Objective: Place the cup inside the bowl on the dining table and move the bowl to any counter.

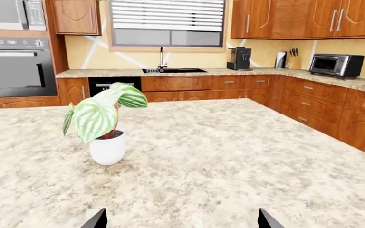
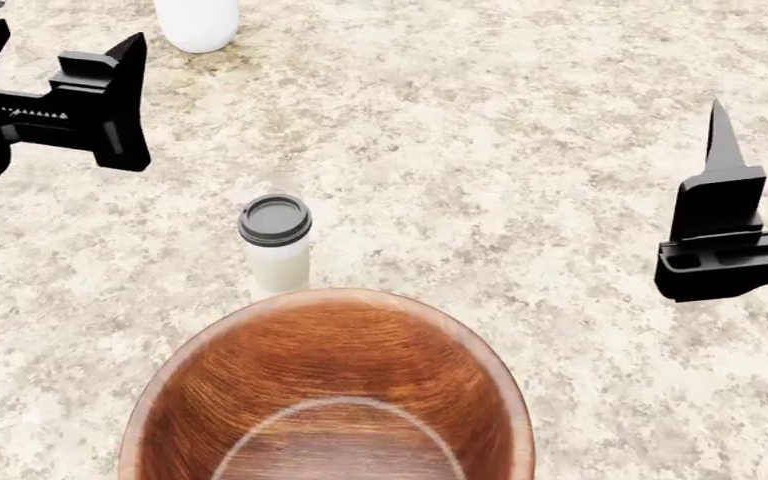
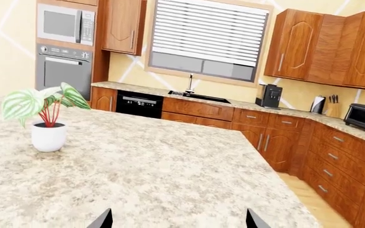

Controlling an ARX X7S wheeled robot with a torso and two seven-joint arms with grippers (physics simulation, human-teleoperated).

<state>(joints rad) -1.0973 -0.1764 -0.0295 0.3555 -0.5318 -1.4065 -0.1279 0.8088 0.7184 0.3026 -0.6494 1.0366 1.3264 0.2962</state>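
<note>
Head view, left to right. The left gripper (image 2: 37, 85) is hovering at about 10 o'clock over the dining table (image 2: 491, 130), touching nothing; in the left wrist view its two fingertips (image 1: 97, 221) are showing well apart, so the jaws are standing open and empty.

At 12 o'clock, toward the left, the white pot (image 2: 197, 22) is sitting on the table. The wrist views are showing it holding a plant (image 1: 100, 111) with green-and-white striped leaves on red stems.

Centre: the cup (image 2: 276, 245) is standing upright on the table, long axis vertical, dark grey lid (image 2: 275, 219) facing up. It is just beyond the far rim of the bowl (image 2: 331, 390), toward 11 o'clock from the bowl's middle, outside it; whether the two are touching cannot be told.

The bowl is sitting at 6 o'clock, mouth up, cut off by the lower edge. Its visible interior is showing only wood grain and a flat bottom.

The right gripper (image 2: 731, 235) is hovering at 3 o'clock, apart from cup and bowl. Its fingertips (image 3: 103, 219) are spread in the right wrist view: jaws open, holding nothing.

Background of the wrist views: the counter (image 1: 233, 72) is running along the wall with a sink (image 1: 173, 70).
</note>
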